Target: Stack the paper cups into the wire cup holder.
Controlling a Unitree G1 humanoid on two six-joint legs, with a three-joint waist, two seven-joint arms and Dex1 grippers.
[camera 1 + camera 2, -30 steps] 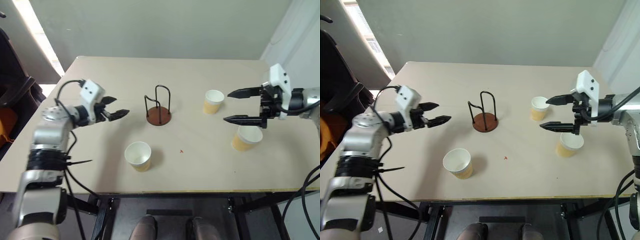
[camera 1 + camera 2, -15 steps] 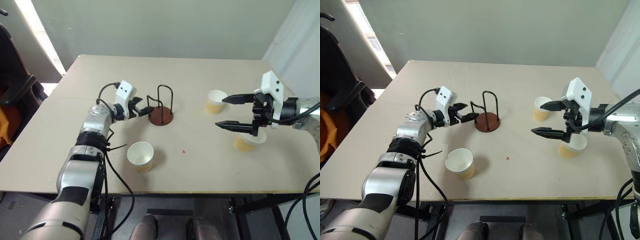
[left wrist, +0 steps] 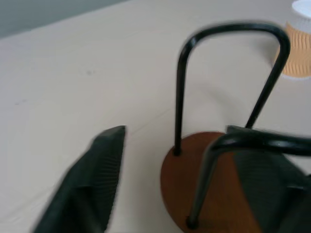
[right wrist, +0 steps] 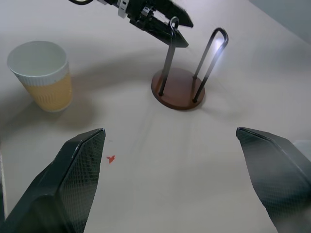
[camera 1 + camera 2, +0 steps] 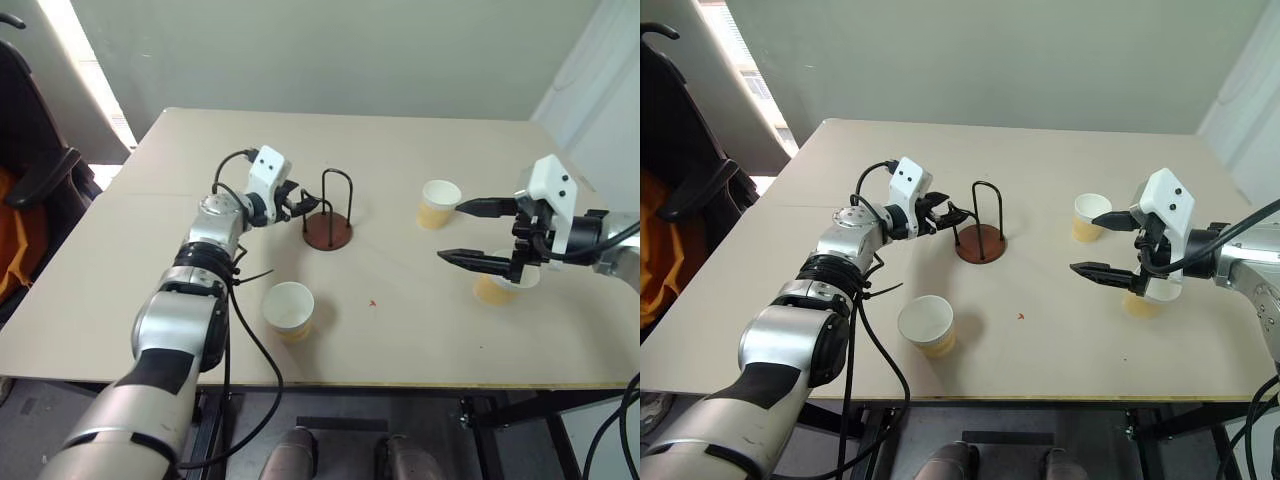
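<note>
The wire cup holder (image 5: 328, 231), a reddish-brown disc with two black wire loops, stands mid-table. My left gripper (image 5: 301, 205) is at its left side, open, with one finger on each side of the nearer wire loop (image 3: 180, 87). Three tan paper cups stand upright. One cup (image 5: 288, 310) is near the front edge. Another cup (image 5: 438, 203) stands to the right of the holder. The third cup (image 5: 500, 288) sits partly hidden below my right gripper (image 5: 450, 232). That gripper hovers wide open and empty, pointing left between the two right-hand cups.
The beige table (image 5: 400, 150) has bare surface behind and in front of the holder. A small red mark (image 5: 372, 302) lies near the front. A dark chair (image 5: 40, 170) stands off the table's left edge. A black cable (image 5: 250, 350) hangs from my left arm.
My left gripper has travelled right to the holder and its fingers have narrowed around the near loop. The right gripper stays wide open, almost still. The camera has shifted slightly.
</note>
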